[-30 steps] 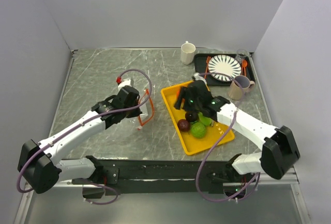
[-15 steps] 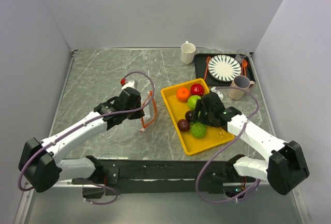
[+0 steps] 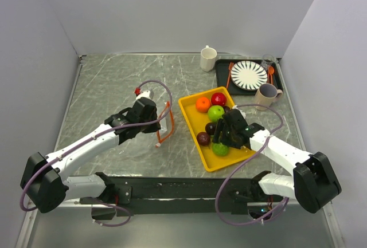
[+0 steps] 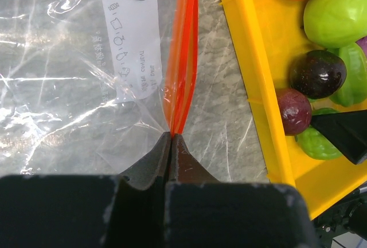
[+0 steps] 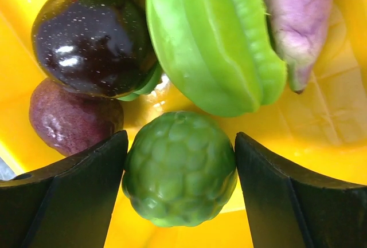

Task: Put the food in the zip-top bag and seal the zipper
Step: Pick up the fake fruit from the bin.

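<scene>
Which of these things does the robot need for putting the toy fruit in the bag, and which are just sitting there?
Needed: zip-top bag, its zipper, the toy fruits on the yellow tray, left gripper, right gripper.

Just sitting there: white mug, striped plate, black tray, pinkish cup, orange spoon.

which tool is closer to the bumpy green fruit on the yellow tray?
Right. The right tool straddles the bumpy green fruit, fingers on either side. The left tool is off the tray, pinching the bag's zipper.
</scene>
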